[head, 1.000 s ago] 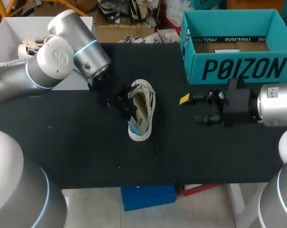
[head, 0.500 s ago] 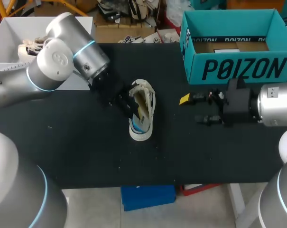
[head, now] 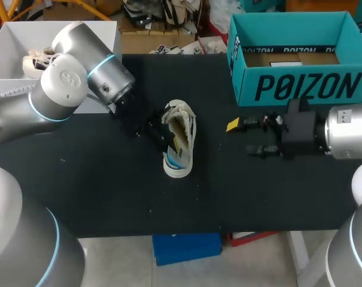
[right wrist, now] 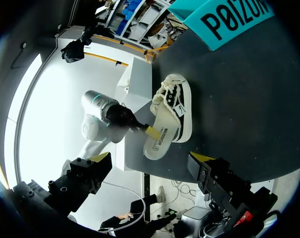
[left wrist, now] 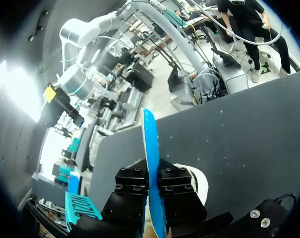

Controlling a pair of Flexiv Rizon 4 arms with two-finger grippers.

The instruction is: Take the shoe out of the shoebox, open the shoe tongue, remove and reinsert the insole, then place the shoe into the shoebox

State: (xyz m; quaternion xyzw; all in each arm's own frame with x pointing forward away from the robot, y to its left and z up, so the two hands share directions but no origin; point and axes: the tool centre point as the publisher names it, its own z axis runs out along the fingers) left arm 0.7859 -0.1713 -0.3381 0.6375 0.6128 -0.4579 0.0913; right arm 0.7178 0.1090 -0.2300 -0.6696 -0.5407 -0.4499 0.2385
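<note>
Left fingers [left wrist: 132,184]: closed on the insole [left wrist: 150,148], pinching its thin blue edge from both sides just above the shoe [left wrist: 198,182].
Right fingers [right wrist: 201,158]: spread open with nothing between them, parked well apart from the shoe, on the shoebox [head: 300,66] side.
Shoe: it stands upright on its sole near the middle of the surface [head: 109,191], out of the shoebox. The insole sits partly in its mouth.
Step in hand: we judge it to be the insole work, but we cannot tell whether the insole is meant to come out or go in.
Doing it well: we should move the insole along the shoe's length, not across it, so it does not fold at the pinch. The shoe is unheld and may drag with the insole. We would bring our right fingers over to pin the heel or the sole.
Risk: the grip is on a narrow edge, so a twist could let it slip.
Surface: black and matte. The open shoebox stands at its back right, and a white box [head: 13,42] at the back left holds another shoe [head: 37,60].
Room: the shoe lies between the two arms, near neither box.
</note>
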